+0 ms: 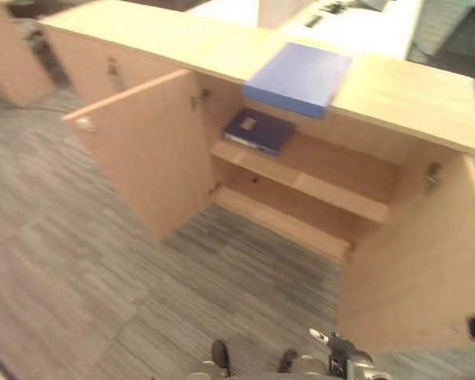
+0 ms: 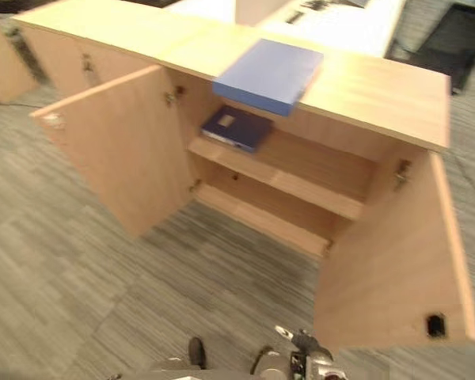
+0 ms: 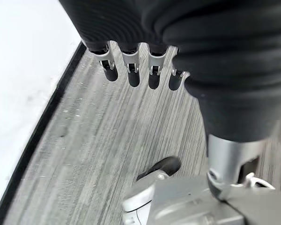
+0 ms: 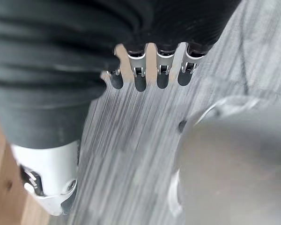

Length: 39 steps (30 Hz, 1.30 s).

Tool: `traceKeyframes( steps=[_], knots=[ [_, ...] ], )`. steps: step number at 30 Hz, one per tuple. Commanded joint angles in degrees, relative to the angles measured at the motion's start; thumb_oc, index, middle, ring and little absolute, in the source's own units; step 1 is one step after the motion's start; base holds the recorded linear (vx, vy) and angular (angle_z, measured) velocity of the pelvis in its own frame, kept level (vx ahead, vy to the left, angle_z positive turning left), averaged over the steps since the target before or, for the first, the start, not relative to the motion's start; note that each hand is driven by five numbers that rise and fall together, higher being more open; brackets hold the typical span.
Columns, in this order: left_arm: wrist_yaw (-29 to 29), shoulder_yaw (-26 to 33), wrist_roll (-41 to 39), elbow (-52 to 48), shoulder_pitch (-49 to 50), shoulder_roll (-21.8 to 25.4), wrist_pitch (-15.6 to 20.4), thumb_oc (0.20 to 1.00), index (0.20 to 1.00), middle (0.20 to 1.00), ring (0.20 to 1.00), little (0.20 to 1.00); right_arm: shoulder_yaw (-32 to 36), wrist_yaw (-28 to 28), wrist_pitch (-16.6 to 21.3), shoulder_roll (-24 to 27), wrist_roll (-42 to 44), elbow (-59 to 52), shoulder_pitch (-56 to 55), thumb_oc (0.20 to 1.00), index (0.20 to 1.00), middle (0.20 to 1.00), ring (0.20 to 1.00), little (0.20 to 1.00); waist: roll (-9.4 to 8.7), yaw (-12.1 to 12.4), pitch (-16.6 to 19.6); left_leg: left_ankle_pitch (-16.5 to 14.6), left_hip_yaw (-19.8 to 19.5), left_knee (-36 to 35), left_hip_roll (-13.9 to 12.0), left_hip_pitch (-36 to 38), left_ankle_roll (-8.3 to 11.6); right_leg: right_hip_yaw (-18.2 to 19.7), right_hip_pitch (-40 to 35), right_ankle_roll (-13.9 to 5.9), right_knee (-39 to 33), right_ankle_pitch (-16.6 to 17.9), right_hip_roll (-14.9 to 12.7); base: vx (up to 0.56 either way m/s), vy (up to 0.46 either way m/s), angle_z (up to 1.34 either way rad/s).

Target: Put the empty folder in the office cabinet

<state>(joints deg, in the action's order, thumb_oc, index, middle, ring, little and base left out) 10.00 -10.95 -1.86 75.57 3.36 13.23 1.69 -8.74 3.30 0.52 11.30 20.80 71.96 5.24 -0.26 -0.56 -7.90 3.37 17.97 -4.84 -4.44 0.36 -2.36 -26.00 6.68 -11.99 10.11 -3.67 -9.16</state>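
Observation:
A light blue folder (image 1: pixel 298 77) lies flat on top of the low wooden cabinet (image 1: pixel 396 91), its front edge sticking out over the open compartment. A darker blue folder (image 1: pixel 259 129) lies on the upper shelf (image 1: pixel 324 190) inside, at its left end. Both cabinet doors stand open. My left hand (image 3: pixel 133 65) hangs by my side over the carpet, fingers relaxed and holding nothing. My right hand (image 4: pixel 140 70) also hangs low with relaxed, empty fingers, close to the right door.
The left door (image 1: pixel 142 150) swings out toward me, and the right door (image 1: pixel 427 261) stands wide open near my right side. Grey striped carpet (image 1: pixel 103 285) lies between me and the cabinet. Another wooden unit (image 1: pixel 12 55) stands far left.

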Motion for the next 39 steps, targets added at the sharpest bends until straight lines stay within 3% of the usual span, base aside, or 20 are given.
traceKeyframes(
  steps=[1,2,5,7,9,12,15,18,19,22,23,24,27,31,32,33,36,37,39],
  knots=[
    [-0.89,-0.04,0.37,0.04,-1.82,-0.37,0.86,1.0,1.0,1.0,1.0,1.0,-1.71,0.24,0.53,0.41,-0.3,1.02,0.01,1.0,1.0,1.0,1.0,1.0,-1.26,-0.56,0.05,-8.67,-2.16,-0.16,5.33,7.29,2.34,-1.66,1.72,2.06,-8.76,12.42,0.38,0.12,-0.075,-0.16],
    [-0.88,-0.05,0.38,0.04,-1.78,-0.36,0.87,1.0,1.0,1.0,1.0,1.0,-1.72,0.25,0.54,0.4,-0.29,1.02,-0.02,1.0,1.0,1.0,1.0,1.0,-1.25,-0.51,0.01,-8.7,-2.12,-0.16,5.31,7.38,2.36,-1.63,1.6,2.07,-8.9,12.48,0.46,0.36,-0.216,-0.13],
    [-1.44,-1.16,1.11,0.49,-2.12,-1.09,0.64,1.0,1.0,1.0,1.0,1.0,-1.2,0.66,0.68,0.1,0.53,3.23,-0.68,1.0,1.0,1.0,1.0,1.0,-1.64,-1.52,2.58,-10.78,-0.65,0.19,1.96,11.44,3.72,-0.09,-1.41,3.55,-10.24,10.38,3.63,0.41,-0.287,0.0],
    [-1.55,-1.28,0.58,-0.68,-2.19,-0.57,0.63,1.0,1.0,1.0,1.0,1.0,-1.92,0.75,0.66,0.16,0.09,4.02,-0.95,1.0,1.0,1.0,1.0,1.0,-2.67,-1.43,2.71,-13.56,1.03,12.21,-2.14,9.47,5.22,1.46,-4.4,5.59,-9.86,7.58,5.17,0.29,-0.309,-0.07],
    [-1.05,-1.5,0.03,-2.01,-2.34,-0.28,0.96,1.0,1.0,1.0,1.0,1.0,-2.6,1.13,0.65,0.9,0.11,3.72,-0.42,1.0,1.0,1.0,1.0,1.0,-3.04,-0.38,1.58,-10.62,-0.13,25.32,-5.03,4.58,5.36,2.61,-6.65,7.8,-10.13,6.0,6.22,0.15,-0.212,-0.36],
    [-0.79,-1.44,-1.5,-2.28,-2.46,-0.39,1.06,1.0,1.0,1.0,1.0,1.0,-2.61,1.31,0.34,1.7,-0.09,3.84,-0.05,1.0,1.0,1.0,1.0,1.0,-3.62,0.69,0.38,-8.2,-3.79,31.16,-6.77,-2.49,4.44,3.55,-8.17,8.81,-10.43,4.58,5.98,0.04,-0.047,-0.48],
    [-0.27,-1.08,-1.97,-2.17,-2.07,-0.42,1.17,1.0,1.0,1.0,1.0,1.0,-2.73,1.49,0.21,2.36,-0.57,4.0,-0.18,1.0,1.0,1.0,1.0,1.0,-4.27,1.67,0.34,-6.76,-6.11,23.1,-8.0,-4.79,4.97,5.32,-9.29,7.79,-11.0,4.12,4.75,0.12,0.104,-0.34],
    [0.01,-0.97,-2.82,-1.61,-1.95,-0.58,1.34,1.0,1.0,1.0,1.0,1.0,-3.05,1.51,0.19,2.76,-1.08,3.95,-0.26,1.0,1.0,1.0,1.0,1.0,-2.8,3.08,0.29,2.35,-11.4,9.52,-8.78,-5.93,8.38,7.25,-10.84,7.77,-11.14,2.39,4.94,0.13,0.161,-0.29],
    [0.03,-1.04,-3.04,-1.51,-1.97,-0.74,1.41,1.0,1.0,1.0,1.0,1.0,-3.07,1.4,0.26,2.94,-1.28,3.8,-0.31,1.0,1.0,1.0,1.0,1.0,-2.31,3.49,0.18,5.15,-13.41,5.95,-8.5,-7.19,8.55,7.5,-10.96,8.03,-11.3,2.7,4.79,0.13,0.194,-0.28],
    [0.16,-1.33,-3.49,-0.97,-2.31,-1.3,1.69,1.0,1.0,1.0,1.0,1.0,-2.84,1.15,0.34,3.56,-1.52,3.73,-0.26,1.0,1.0,1.0,1.0,1.0,-0.62,3.82,0.21,7.0,-17.11,0.86,-8.62,-8.7,10.56,8.89,-12.88,7.6,-11.47,1.17,4.4,0.17,0.215,-0.36],
    [-0.26,-1.28,-3.46,-0.68,-2.25,-1.59,1.87,1.0,1.0,1.0,1.0,1.0,-2.87,0.75,0.27,3.54,-1.71,3.69,-0.38,1.0,1.0,1.0,1.0,1.0,0.24,3.88,0.79,6.36,-18.04,0.06,-8.72,-7.87,10.77,9.54,-13.02,7.05,-11.38,1.2,4.16,0.3,0.462,-0.38],
    [-0.43,-1.51,-2.87,-0.48,-2.25,-1.85,1.83,1.0,1.0,1.0,1.0,1.0,-2.33,0.33,-0.06,3.5,-2.26,4.51,-0.32,1.0,1.0,1.0,1.0,1.0,1.61,3.59,2.27,6.32,-18.57,-0.16,-8.04,-6.15,11.14,10.16,-13.52,6.21,-11.81,1.63,2.72,0.25,0.398,-0.35],
    [-0.4,-1.98,-2.12,-0.17,-2.35,-1.81,1.83,1.0,1.0,1.0,1.0,1.0,-1.31,0.36,-0.09,3.22,-1.49,4.75,-0.36,1.0,1.0,1.0,1.0,1.0,1.62,3.49,2.86,5.28,-17.45,0.08,-6.75,-4.91,10.42,10.55,-13.5,5.23,-12.12,2.55,0.85,0.17,0.321,-0.34],
    [-0.31,-2.55,-1.38,0.15,-3.0,-1.49,1.9,1.0,1.0,1.0,1.0,1.0,0.31,0.02,-0.32,2.22,-0.1,4.79,-0.74,1.0,1.0,1.0,1.0,1.0,1.0,3.03,3.76,2.49,-15.73,-0.16,-2.48,-2.9,7.91,11.5,-13.22,3.08,-11.57,4.38,-3.47,0.14,0.312,-0.06],
    [-0.31,-2.55,-1.38,0.15,-3.0,-1.49,1.9,1.0,1.0,1.0,1.0,1.0,0.32,0.02,-0.32,2.22,-0.1,4.79,-0.74,1.0,1.0,1.0,1.0,1.0,1.0,3.04,3.76,2.49,-15.72,-0.16,-2.48,-2.89,7.91,11.5,-13.21,3.07,-11.56,4.38,-3.48,0.13,0.499,-0.01],
    [-0.06,-2.43,-1.27,-0.22,-3.47,-1.09,1.9,1.0,1.0,1.0,1.0,1.0,0.95,-0.11,-0.56,1.63,0.28,4.45,-0.35,1.0,1.0,1.0,1.0,1.0,0.77,2.72,3.87,0.29,-14.51,-0.16,1.29,-1.91,5.39,12.28,-11.32,1.83,-9.2,6.86,-7.04,0.09,0.384,-0.04],
    [-0.01,-2.26,-1.19,-0.29,-3.51,-0.84,2.02,1.0,1.0,1.0,1.0,1.0,1.29,-0.26,-0.53,1.28,0.83,4.19,-0.1,1.0,1.0,1.0,1.0,1.0,0.62,2.81,3.96,-1.2,-13.47,-0.16,3.69,-1.14,4.18,12.36,-10.37,1.25,-7.81,8.6,-9.04,0.09,0.395,-0.11],
    [-0.06,-2.0,-1.09,-0.25,-3.68,-0.63,2.0,1.0,1.0,1.0,1.0,1.0,1.73,-0.38,-0.55,1.15,1.24,4.08,0.22,1.0,1.0,1.0,1.0,1.0,0.34,2.8,3.72,-2.21,-12.64,-0.16,5.54,-0.39,3.21,11.86,-9.51,0.81,-5.81,11.09,-11.19,0.11,0.456,-0.18],
    [-0.11,-1.59,-1.02,-0.15,-3.73,-0.2,1.77,1.0,1.0,1.0,1.0,1.0,1.84,-0.44,-0.66,1.04,1.45,3.98,0.47,1.0,1.0,1.0,1.0,1.0,0.48,2.9,3.31,-3.04,-11.95,-0.16,6.52,0.44,2.39,10.29,-8.66,1.31,-2.97,11.81,-12.67,0.09,0.374,-0.16]
  ],
)
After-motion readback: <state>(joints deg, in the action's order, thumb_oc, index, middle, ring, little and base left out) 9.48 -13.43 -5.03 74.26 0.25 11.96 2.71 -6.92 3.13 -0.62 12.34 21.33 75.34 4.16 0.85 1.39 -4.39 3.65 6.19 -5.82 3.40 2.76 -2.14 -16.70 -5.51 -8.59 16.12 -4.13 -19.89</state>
